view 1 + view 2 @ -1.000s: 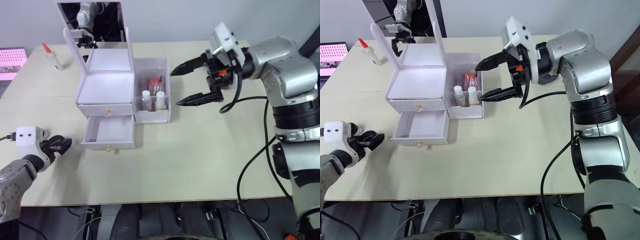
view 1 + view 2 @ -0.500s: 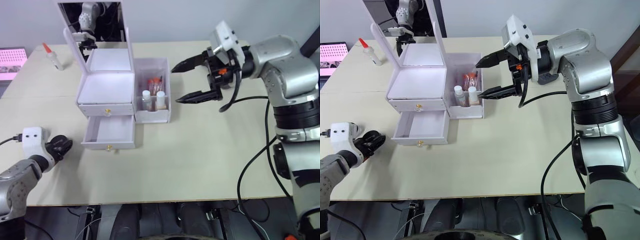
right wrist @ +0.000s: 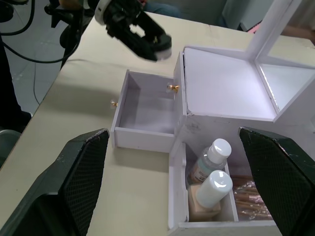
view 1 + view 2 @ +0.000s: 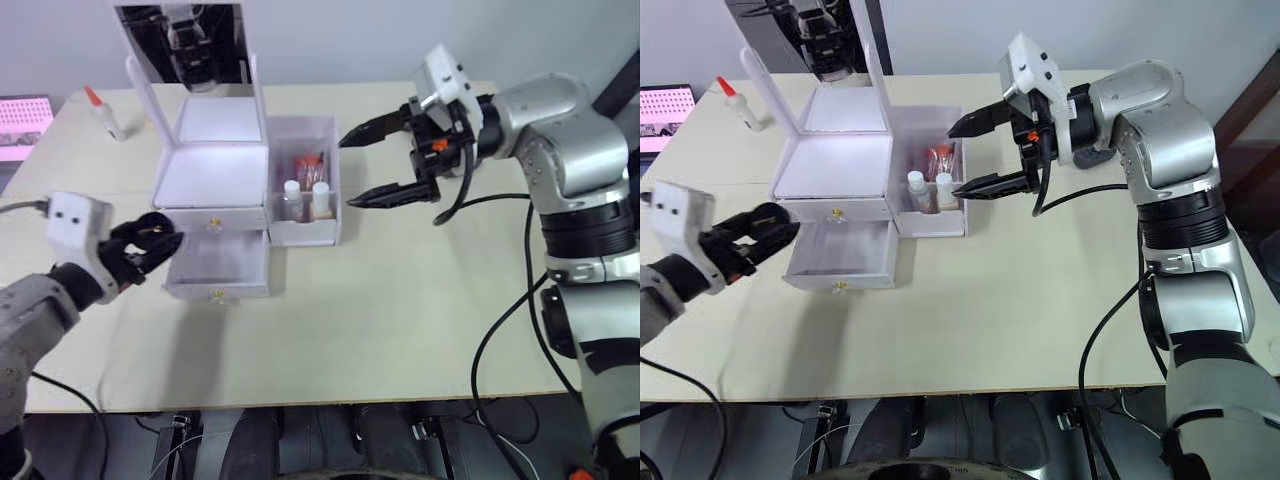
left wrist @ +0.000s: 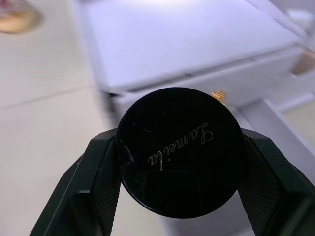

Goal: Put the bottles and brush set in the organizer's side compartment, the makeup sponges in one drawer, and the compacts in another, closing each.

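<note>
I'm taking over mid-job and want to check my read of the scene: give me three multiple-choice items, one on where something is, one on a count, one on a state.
1. Where is the black compact?
A. Inside the lower drawer
B. Clamped in the left pincer
C. In the side compartment

2. How many white-capped bottles stand in the side compartment?
A. None
B. Two
C. Four

3. What is the state of the lower drawer of the organizer?
A. Pulled open
B. Pushed shut
C. Removed and lying on the table

Answers:
1. B, the left wrist view shows the round black lid held between both fingers.
2. B, the right wrist view shows two capped bottles side by side in the bin.
3. A, it juts out in front of the shut upper drawer, and nothing shows inside it.
</note>
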